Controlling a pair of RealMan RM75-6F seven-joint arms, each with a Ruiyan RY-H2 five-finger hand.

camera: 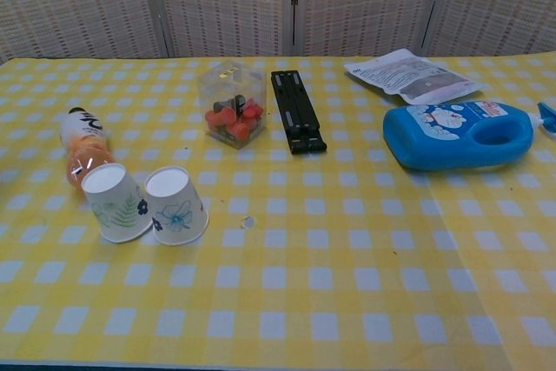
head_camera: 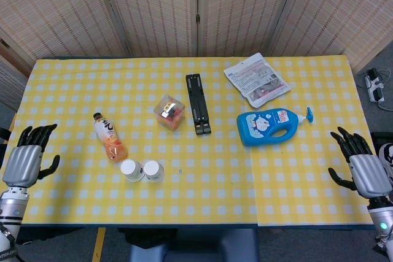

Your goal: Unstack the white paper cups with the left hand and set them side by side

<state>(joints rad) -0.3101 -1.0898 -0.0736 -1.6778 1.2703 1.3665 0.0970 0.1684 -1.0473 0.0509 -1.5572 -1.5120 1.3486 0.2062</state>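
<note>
Two white paper cups stand upside down, side by side and touching, near the table's front left. The left cup (head_camera: 129,169) (camera: 116,202) has a green leaf print; the right cup (head_camera: 153,170) (camera: 176,205) has a blue flower print. My left hand (head_camera: 23,158) hovers open over the table's left end, far from the cups, fingers spread and empty. It does not show in the chest view. My right hand (head_camera: 362,167) is open over the table's right edge, holding nothing.
An orange drink bottle (head_camera: 109,137) (camera: 86,153) lies just behind the left cup. Further back are a clear box of red pieces (head_camera: 169,111), a black folded stand (head_camera: 198,103), a blue detergent bottle (head_camera: 274,124) and a white pouch (head_camera: 256,78).
</note>
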